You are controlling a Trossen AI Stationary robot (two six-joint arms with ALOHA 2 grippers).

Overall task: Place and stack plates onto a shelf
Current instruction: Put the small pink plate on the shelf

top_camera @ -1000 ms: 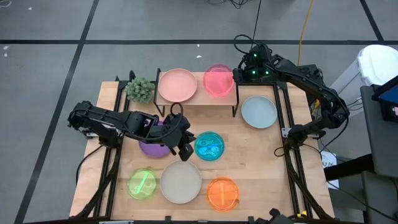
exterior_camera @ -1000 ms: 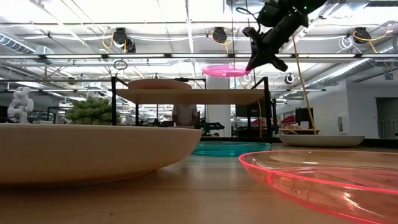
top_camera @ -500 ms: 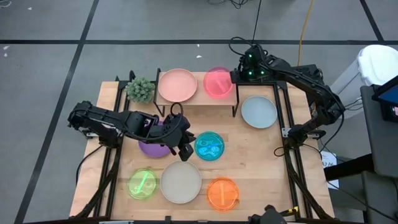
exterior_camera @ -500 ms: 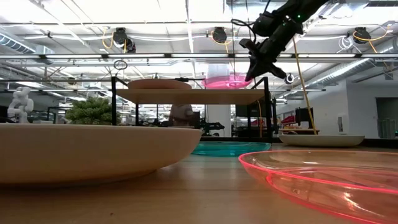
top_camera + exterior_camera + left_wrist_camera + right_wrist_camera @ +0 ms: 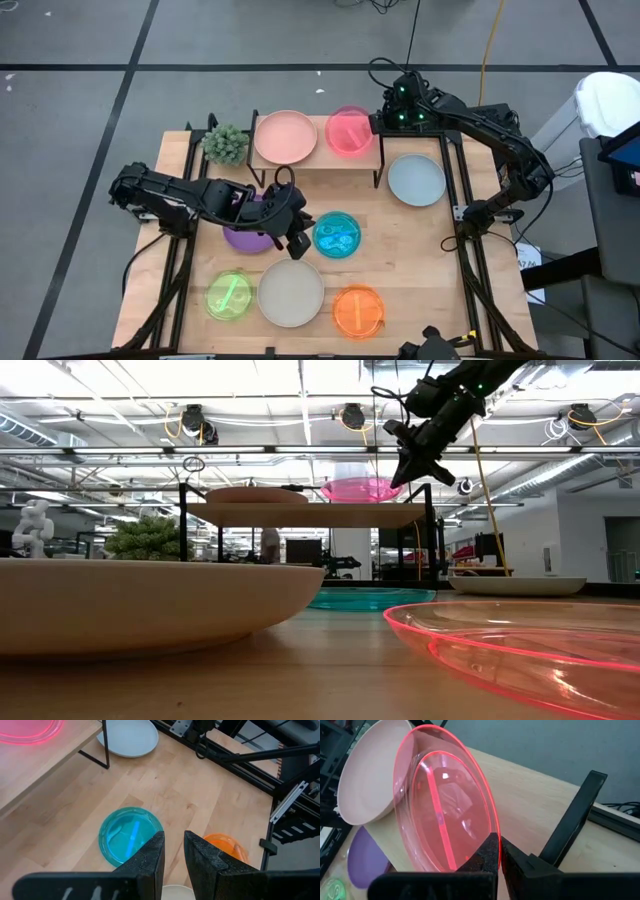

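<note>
My right gripper [image 5: 376,124] is shut on the translucent hot pink plate [image 5: 350,131] over the right half of the low wooden shelf [image 5: 320,161]. In the low view the plate [image 5: 360,488] is level, with its base at the shelf top [image 5: 300,513]. A pale pink plate [image 5: 286,136] sits on the shelf's left half. My left gripper [image 5: 296,238] hovers between the purple plate [image 5: 240,240] and the blue plate [image 5: 337,235], empty, with a narrow gap between its fingers [image 5: 150,865]. My right gripper pinches the hot pink plate's rim [image 5: 490,827] between its two fingers, on the side toward the table's right edge. The fingers come slanting down from the right. The plate is about level; whether its base rests on the shelf or hangs just above it I cannot tell.
On the table lie a grey-blue plate [image 5: 416,180] right of the shelf, and a green plate [image 5: 229,296], a cream-white plate [image 5: 291,292] and an orange plate [image 5: 358,310] along the near edge. A small green plant [image 5: 226,144] stands left of the shelf.
My right gripper has gone down with the hot pink plate. The plate has dropped from a little above the shelf to the shelf top, staying level. My left arm has kept still.
</note>
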